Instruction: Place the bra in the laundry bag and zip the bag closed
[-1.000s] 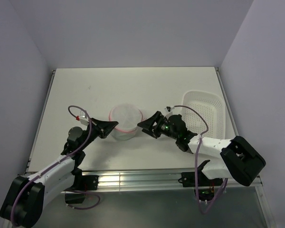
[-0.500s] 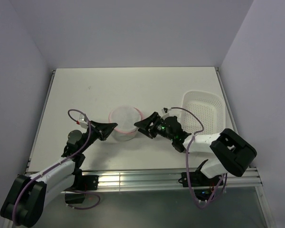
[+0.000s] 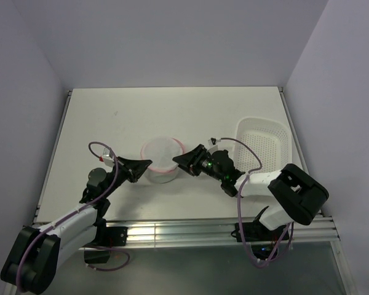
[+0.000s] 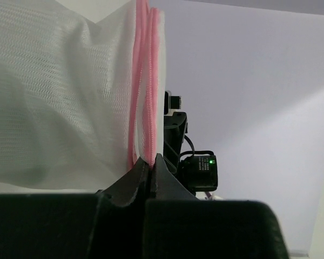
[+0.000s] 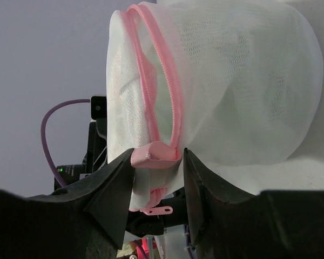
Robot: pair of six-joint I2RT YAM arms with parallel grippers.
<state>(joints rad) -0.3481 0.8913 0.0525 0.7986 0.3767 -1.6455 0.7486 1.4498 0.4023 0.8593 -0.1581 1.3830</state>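
Observation:
The laundry bag (image 3: 162,161), a round white mesh pouch with a pink zipper rim, stands on the table between both grippers. My left gripper (image 3: 149,162) is shut on the pink rim (image 4: 146,97) at the bag's left edge. My right gripper (image 3: 178,161) is open at the bag's right edge, and its fingers straddle a pink tab (image 5: 154,154) at the end of the zipper. A small pink zipper pull (image 5: 154,210) hangs just below the tab. The zipper gapes a little above the tab. The bra does not show on its own; I cannot tell whether it is inside the mesh (image 5: 237,81).
A white perforated plastic basket (image 3: 267,147) lies at the right side of the table, behind my right arm. Grey walls close the table on three sides. A metal rail runs along the near edge.
My right gripper has moved slightly left at the bag's right edge. My left gripper still holds the rim and has barely shifted.

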